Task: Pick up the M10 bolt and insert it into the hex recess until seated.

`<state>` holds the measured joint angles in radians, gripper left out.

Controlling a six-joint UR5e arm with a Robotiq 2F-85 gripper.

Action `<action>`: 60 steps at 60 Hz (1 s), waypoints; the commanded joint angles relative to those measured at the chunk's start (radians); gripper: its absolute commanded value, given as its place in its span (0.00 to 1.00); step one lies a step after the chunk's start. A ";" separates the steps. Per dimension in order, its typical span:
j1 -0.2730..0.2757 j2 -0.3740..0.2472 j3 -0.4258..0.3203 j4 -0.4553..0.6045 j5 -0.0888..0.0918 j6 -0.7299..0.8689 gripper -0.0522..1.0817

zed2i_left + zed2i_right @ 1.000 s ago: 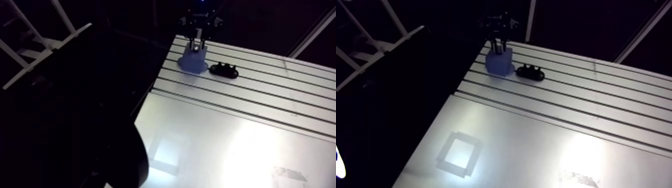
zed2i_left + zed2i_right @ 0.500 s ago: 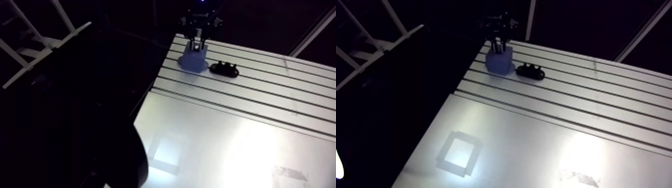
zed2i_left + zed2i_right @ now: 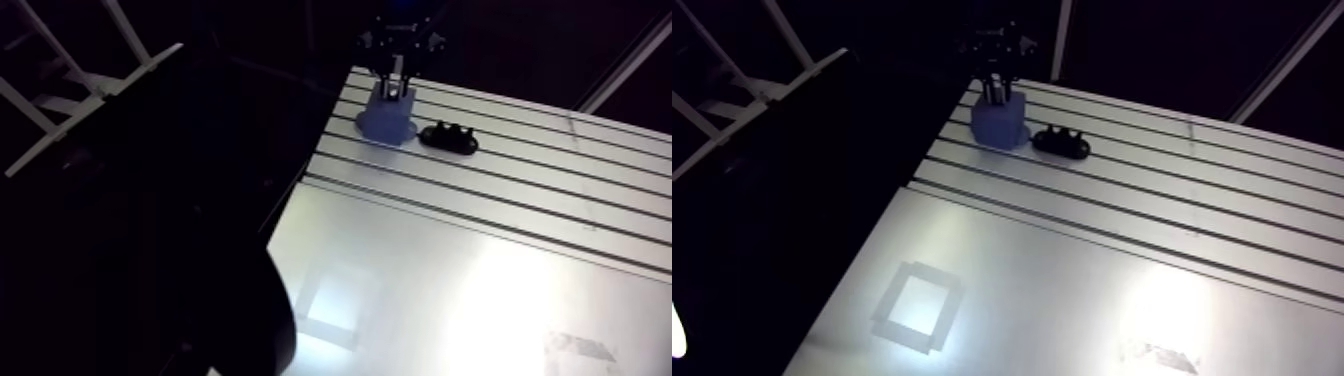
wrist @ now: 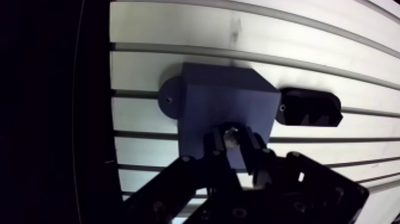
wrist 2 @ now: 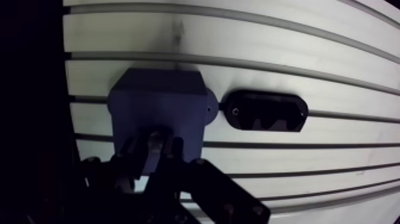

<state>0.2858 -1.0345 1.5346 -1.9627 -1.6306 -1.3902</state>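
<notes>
The slotted aluminium table [image 3: 1152, 230] is brightly lit, grooved on its far half and smooth on the near half. On the smooth part, well apart from the blue block [image 3: 1000, 122] and to its left in the arm view, lies a square outline of tape [image 3: 915, 306]. The block stands by the table's far left edge, with a rounded mounting ear at its foot. The gripper [image 4: 233, 143] hangs right above the block, its fingers drawn narrow and clamped on the M10 bolt [image 4: 231, 134], whose pale metal end shows between the fingertips over the block's top face. The fingers hide the hex recess. Just beside the block, to its right, sits a black oblong holder [image 4: 309, 108].
</notes>
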 commanded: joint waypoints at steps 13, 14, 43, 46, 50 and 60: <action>0.000 0.000 -0.003 0.000 0.001 -0.006 0.67; 0.000 0.000 -0.003 0.000 0.001 -0.006 0.67; 0.001 -0.001 0.000 0.000 0.001 -0.042 0.67; 0.001 -0.002 -0.003 0.000 0.001 -0.059 0.67; 0.001 -0.002 -0.003 0.000 -0.001 -0.073 0.67; 0.000 0.000 -0.004 0.000 -0.001 -0.104 0.67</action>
<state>0.2866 -1.0354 1.5322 -1.9628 -1.6302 -1.4547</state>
